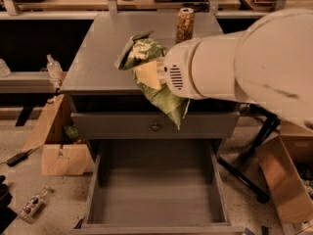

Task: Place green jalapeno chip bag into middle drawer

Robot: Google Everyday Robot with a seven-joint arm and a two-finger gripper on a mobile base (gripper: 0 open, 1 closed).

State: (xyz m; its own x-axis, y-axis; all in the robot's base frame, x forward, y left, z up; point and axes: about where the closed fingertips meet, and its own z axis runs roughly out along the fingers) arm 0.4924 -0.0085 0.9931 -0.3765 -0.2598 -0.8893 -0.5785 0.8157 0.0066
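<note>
The green jalapeno chip bag (164, 97) hangs in the air over the front edge of the grey cabinet top (98, 58), its lower corner dangling in front of the closed top drawer. My gripper (146, 75) is shut on the bag's middle, with my big white arm reaching in from the right. Below, the middle drawer (156, 195) is pulled out wide, and its grey floor is bare. The bag is above the drawer's back part and well clear of it.
A tall patterned can (185, 24) stands at the back of the cabinet top. The closed drawer front has a small knob (155, 127). Cardboard boxes sit on the floor at the left (58, 153) and right (281, 180). A black stand leg (242, 175) lies at the right.
</note>
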